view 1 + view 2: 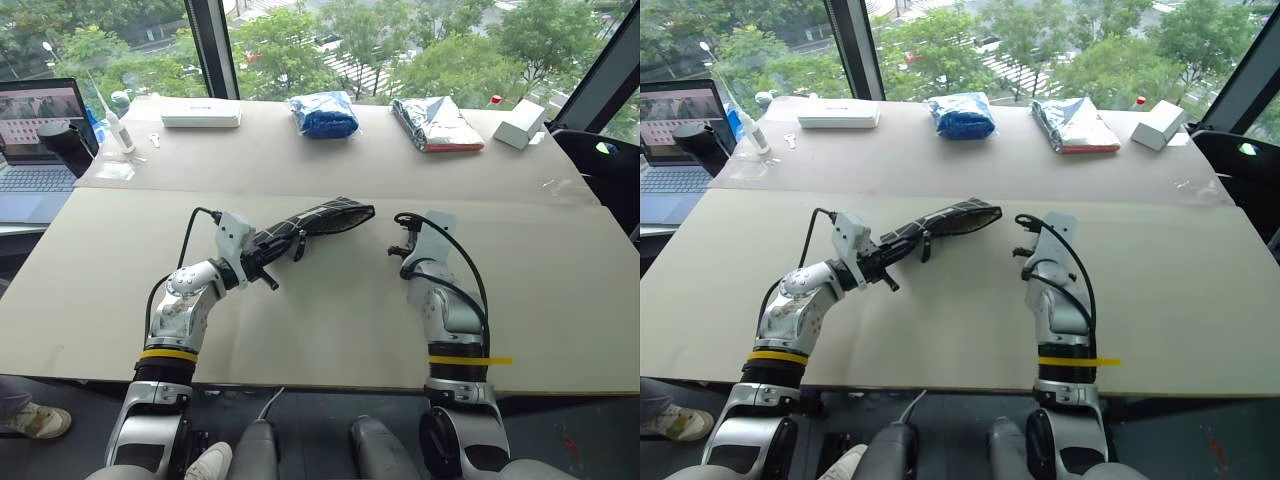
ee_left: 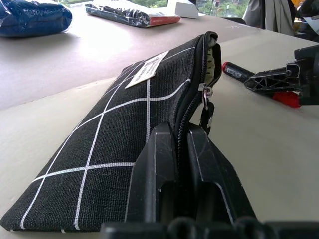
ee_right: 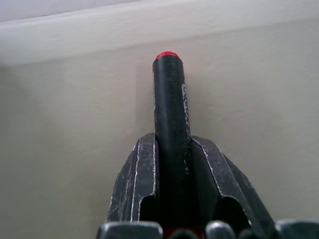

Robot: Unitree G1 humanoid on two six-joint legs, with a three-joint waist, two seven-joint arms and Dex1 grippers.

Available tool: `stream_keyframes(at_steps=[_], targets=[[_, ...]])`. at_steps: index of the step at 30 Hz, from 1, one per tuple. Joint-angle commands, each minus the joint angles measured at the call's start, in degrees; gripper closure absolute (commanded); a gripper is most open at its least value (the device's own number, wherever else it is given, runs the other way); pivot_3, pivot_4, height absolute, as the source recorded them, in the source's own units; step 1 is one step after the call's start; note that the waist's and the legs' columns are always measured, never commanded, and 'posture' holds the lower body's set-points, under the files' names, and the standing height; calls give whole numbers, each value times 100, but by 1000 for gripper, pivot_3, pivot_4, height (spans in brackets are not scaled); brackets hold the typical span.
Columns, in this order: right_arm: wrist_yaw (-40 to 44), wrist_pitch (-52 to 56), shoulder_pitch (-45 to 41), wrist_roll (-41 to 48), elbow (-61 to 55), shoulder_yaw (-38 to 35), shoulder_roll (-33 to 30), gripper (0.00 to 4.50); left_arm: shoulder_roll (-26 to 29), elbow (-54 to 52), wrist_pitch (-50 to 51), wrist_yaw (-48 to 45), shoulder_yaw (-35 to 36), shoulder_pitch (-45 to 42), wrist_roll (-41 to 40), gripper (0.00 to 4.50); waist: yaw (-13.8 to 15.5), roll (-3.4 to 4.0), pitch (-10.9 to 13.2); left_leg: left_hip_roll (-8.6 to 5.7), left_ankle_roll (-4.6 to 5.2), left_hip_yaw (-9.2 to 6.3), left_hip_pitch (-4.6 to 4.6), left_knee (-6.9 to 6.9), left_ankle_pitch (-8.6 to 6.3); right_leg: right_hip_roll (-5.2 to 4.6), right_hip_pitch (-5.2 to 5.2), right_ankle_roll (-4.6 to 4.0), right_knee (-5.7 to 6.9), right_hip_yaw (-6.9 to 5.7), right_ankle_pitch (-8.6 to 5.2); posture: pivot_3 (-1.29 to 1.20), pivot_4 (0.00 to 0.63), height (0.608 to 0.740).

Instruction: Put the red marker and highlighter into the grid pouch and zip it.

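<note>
Left gripper (image 2: 180, 164): its two black fingers are pinching flat together on the zipper edge of the grid pouch (image 1: 312, 224), gripping it at the near end.
Right gripper (image 3: 172, 149): its fingers are closing snugly around the barrel of the red marker (image 3: 170, 104); the marker is pointing straight out between them, red end farthest away.
Head views: the pouch is being held slantwise over the beige table (image 1: 330, 320), stretching from the left gripper toward the middle of the table; the right gripper (image 1: 405, 247) is sitting just to the right of the pouch's far end, apart from it; the marker itself is too small to make out here.
Left wrist view: this one is showing the pouch up close, its mouth gaping open at the far end, the zipper pull (image 2: 205, 102) hanging partway along the track, and the white label (image 2: 148, 68) lying on the upper face; beyond the open mouth the marker (image 2: 238, 71) is lying low by the table, in the tips of the other gripper (image 2: 279, 82).
Right wrist view: the marker's black barrel is carrying pale lettering along one side, with bare table behind it.
Pouch look: black fabric crossed by thin white grid lines, flat and long.
Far table: a blue bag (image 1: 324, 114), a silvery packet (image 1: 436, 124), a small white box (image 1: 520, 124) and a flat white case (image 1: 201, 113) are lying well away from the pouch; a laptop (image 1: 38, 140) is standing at the left edge.
</note>
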Motion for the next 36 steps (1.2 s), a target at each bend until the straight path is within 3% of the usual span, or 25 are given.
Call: stream_keyframes(at_steps=[1,4,11,17,20,25,36], targets=[[227,38,156,158,124,-12,-31,3978,-12,-229,-4,8,81,-23,-151,4500,0,0,0,0,0,0,0,0,0,0,0,0,0,0,0,0,150,740],[1068,-435,75,269,-55,283,-456,3978,5,-306,51,10,85,18,-200,4500,-9,0,0,0,0,0,0,0,0,0,0,0,-3,1,0,0,150,740],[3720,-3307,331,-446,-593,1810,-2689,3978,66,-396,183,-41,42,26,-282,4500,-4,22,17,-2,0,3,-11,-9,0,-1,-7,3,-24,2,-1,0,150,740],[4420,-5450,155,-1090,6,1991,-4064,3978,102,-477,315,-133,-9,-30,-298,4500,23,17,20,-4,0,4,-11,-8,0,-3,-3,2,-31,2,-1,0,150,740],[4555,-6280,-10,-1340,339,2054,-4455,3978,110,-486,344,-158,-11,-44,-304,4500,29,16,20,-4,0,5,-12,-5,0,-5,-1,2,-33,3,-1,0,150,740],[4519,-7125,-205,-1826,785,2284,-4547,3978,98,-490,383,-183,-20,-65,-311,4500,1,16,20,-2,0,5,-9,-8,0,-3,-2,1,-31,3,0,0,150,740],[4532,-7860,-319,-2440,1175,2661,-4363,3978,18,-584,488,-188,-54,-140,-366,4500,65,16,21,-4,0,5,-9,-2,0,-5,1,-1,-28,3,1,0,150,740]])
